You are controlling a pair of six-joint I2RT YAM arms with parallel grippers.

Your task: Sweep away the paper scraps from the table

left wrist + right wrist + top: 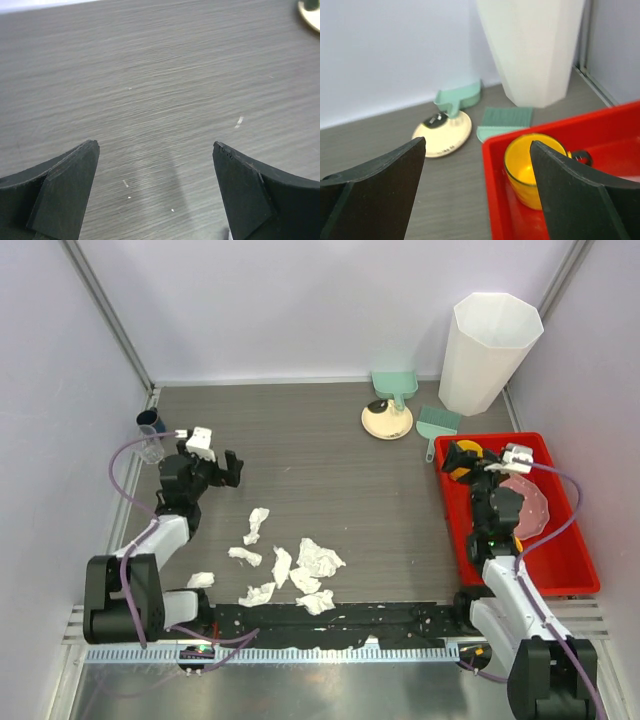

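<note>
Right gripper (463,456) gapes empty over the tray (560,575); left gripper (231,468), equally wide, hangs well left of it. Scraps (300,565) lie left of the tray, their band running sideways across the grey wood-grain table (330,440) between pale walls (300,300).

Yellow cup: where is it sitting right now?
In the overhead view, the yellow cup sits in the far-left corner of the red tray on the right, near the tall white bin.

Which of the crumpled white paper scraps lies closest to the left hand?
The long narrow white paper scrap at the pile's far end; the left hand sits just beyond it, and all other scraps lie closer to the arm bases.
</note>
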